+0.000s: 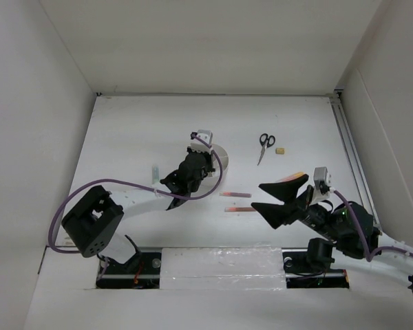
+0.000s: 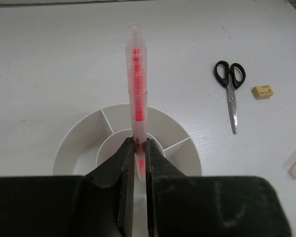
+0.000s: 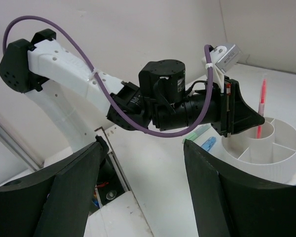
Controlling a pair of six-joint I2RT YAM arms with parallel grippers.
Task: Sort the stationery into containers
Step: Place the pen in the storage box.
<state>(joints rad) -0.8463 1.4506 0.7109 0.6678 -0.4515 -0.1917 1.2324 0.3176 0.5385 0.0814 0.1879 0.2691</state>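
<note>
The left gripper (image 2: 139, 148) is clamping a pink pen (image 2: 137, 84) upright, its lower end dipping into the centre cup (image 2: 107, 148) of the white organizer (image 2: 71, 143). The right gripper (image 1: 257, 195) is hovering spread and empty at the near right. By my reading, sorting is barely beginning. The compartments in view are showing nothing, while two pens (image 1: 235, 195), scissors (image 1: 265, 146) and an eraser (image 1: 281, 150) are lying on the table (image 1: 138, 130) to the organizer's right.

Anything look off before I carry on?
Nothing stands out. The left gripper holds a pen upright at the centre cup of the organizer; scissors and eraser lie flat on the table, not yet sorted.
</note>
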